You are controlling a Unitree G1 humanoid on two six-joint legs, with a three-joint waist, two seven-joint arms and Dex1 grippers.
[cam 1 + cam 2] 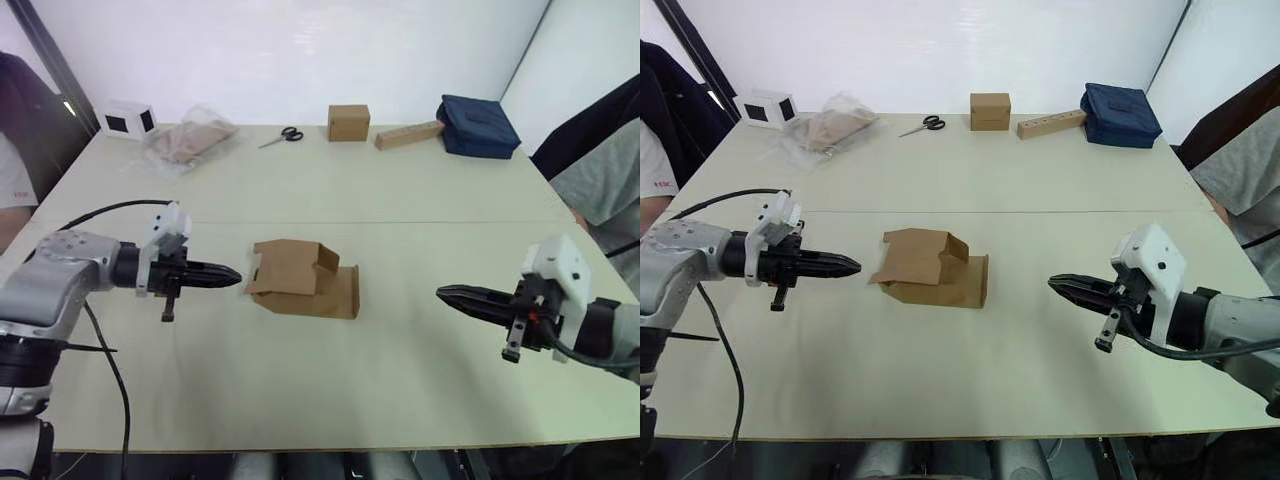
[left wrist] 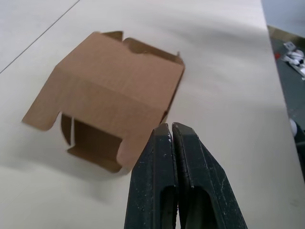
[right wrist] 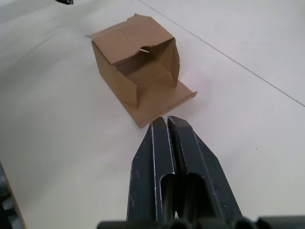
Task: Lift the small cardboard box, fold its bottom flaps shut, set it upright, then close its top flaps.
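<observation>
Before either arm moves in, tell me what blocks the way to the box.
Nothing visible does. The box lies on its side with flaps open on bare table. The left gripper, shut, sits just off one end; the right gripper, shut, faces the other end across bare tabletop.

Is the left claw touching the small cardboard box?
Apart. The left eye view shows bare table between the left claw tip and the small cardboard box.

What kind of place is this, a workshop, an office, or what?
Probably a robot test lab: a plain table boxed in by white panels, with scattered props such as scissors and a small cardboard box, and people seated alongside.
</observation>
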